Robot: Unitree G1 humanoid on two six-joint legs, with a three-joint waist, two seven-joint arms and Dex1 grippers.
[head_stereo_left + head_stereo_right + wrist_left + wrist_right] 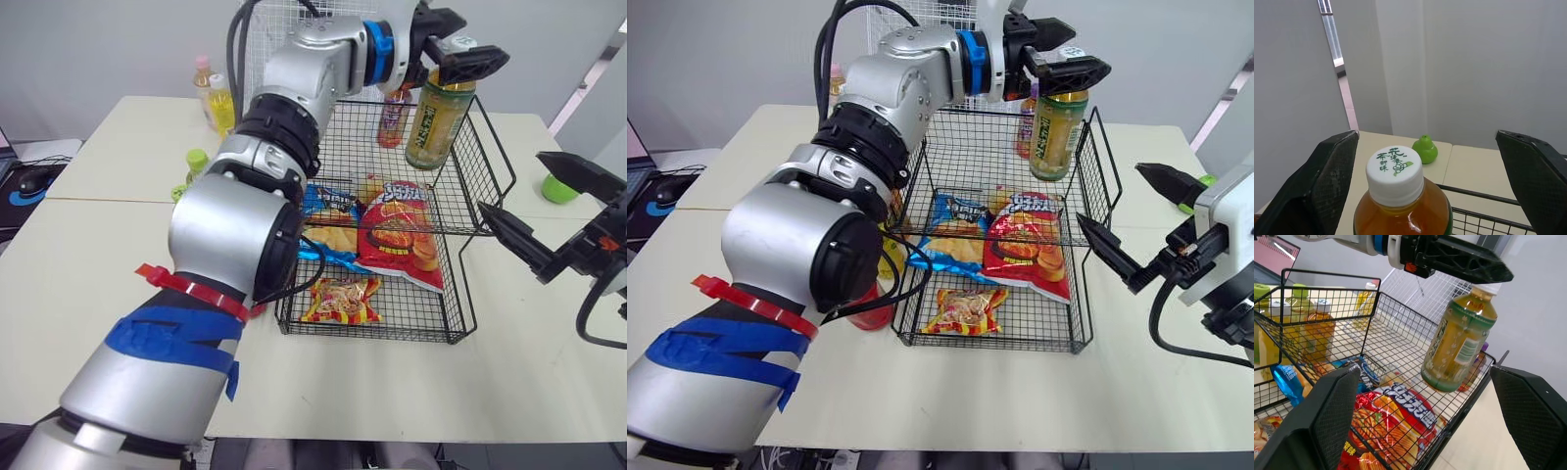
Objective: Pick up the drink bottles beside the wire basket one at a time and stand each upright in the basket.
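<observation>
A green-tea bottle (438, 119) with a white cap (1394, 171) stands in the far right corner of the black wire basket (458, 294). My left gripper (465, 41) hovers at its cap, open, with both fingers well apart from the cap. A red-labelled bottle (394, 116) stands beside it at the basket's back. Several more bottles (219, 102) stand on the table left of the basket, among them a green-capped one (196, 163). My right gripper (511, 183) is open and holds nothing, just right of the basket's right wall.
In the basket lie a red chip bag (402, 235), a blue bag (326, 201) and a small snack packet (341, 300). A green pear-shaped object (558, 189) sits on the table at the far right. My left arm spans the basket's left side.
</observation>
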